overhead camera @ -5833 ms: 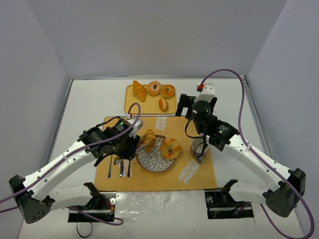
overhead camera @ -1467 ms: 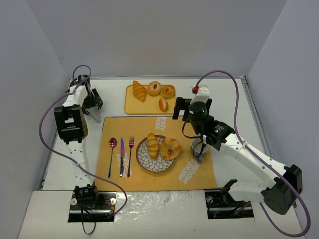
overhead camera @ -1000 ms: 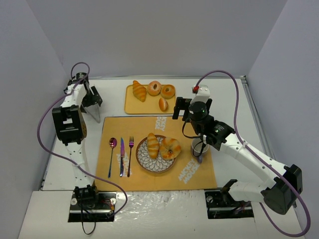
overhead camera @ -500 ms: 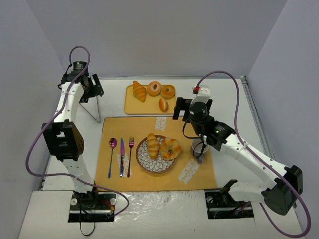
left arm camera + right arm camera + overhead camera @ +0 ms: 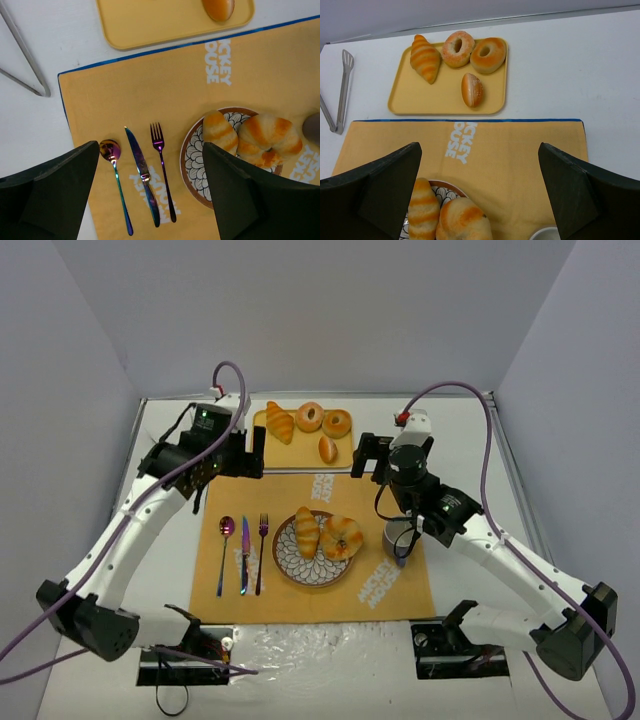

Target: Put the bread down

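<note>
Table (image 5: 460, 440): white, carrying everything listed below.

Placemat (image 5: 300, 490): orange, lying at the middle of the table.

Tray (image 5: 275, 452): yellow, on the table just beyond the placemat's far edge. It holds a striped pastry (image 5: 279, 422), two ring doughnuts (image 5: 310, 417) and a small oval roll (image 5: 326, 449).

Left hand (image 5: 150, 144): fingers spread wide, holding nothing and touching nothing. It hangs above the far-left corner of the placemat, beside the tray's left end.

Right hand (image 5: 479, 145): fingers likewise spread wide and empty, raised over the far-right part of the placemat, near the tray's right end.

Plate (image 5: 300, 568): patterned, at the centre of the placemat.

Bread: the round bun (image 5: 342, 537) and the ridged roll (image 5: 306, 531) lie side by side on the plate, touching, the roll on the left. Both sit nearer than the two hands: to the right of the left hand, to the left of the right hand, and clear of both.

Mug (image 5: 398, 536): on the placemat, right of the plate, partly hidden by the right arm.

Tongs (image 5: 25, 60): on the bare table, left of the tray.

Spoon (image 5: 226, 530), knife (image 5: 243, 560), fork (image 5: 263, 540): in a row on the placemat, left of the plate.
</note>
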You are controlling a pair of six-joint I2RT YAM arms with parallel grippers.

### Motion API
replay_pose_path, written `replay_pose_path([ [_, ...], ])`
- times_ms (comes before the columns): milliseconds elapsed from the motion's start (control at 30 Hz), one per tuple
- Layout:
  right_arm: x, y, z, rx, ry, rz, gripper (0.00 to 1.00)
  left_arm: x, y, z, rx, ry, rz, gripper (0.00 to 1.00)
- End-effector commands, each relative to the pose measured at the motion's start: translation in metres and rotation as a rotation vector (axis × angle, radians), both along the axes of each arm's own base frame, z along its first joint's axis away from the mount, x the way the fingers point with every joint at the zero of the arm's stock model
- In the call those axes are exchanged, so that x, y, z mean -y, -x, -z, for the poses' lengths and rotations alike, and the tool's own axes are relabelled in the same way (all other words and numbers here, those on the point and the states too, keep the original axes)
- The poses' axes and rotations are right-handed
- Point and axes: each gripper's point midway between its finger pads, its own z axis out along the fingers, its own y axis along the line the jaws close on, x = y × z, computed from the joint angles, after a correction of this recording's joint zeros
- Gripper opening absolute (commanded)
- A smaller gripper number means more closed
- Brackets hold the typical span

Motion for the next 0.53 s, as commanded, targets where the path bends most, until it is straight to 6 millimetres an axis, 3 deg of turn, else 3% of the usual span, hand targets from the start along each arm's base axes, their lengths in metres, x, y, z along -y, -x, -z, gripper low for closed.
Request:
replay_pose_path([
  [0,0.006,-0.005,-0.053,0.122,-0.068,0.032,1.00,0.017,0.003,-0.018,0.153,0.063,0.103,0.81],
  [200,0.005,-0.007,-0.055,0.126,-0.065,0.034,1.00,0.031,0.009,-0.010,0.153,0.114,0.169,0.82],
  [500,0.004,-0.012,-0.053,0.121,-0.061,0.049,1.00,0.031,0.011,-0.012,0.168,0.120,0.181,0.82],
])
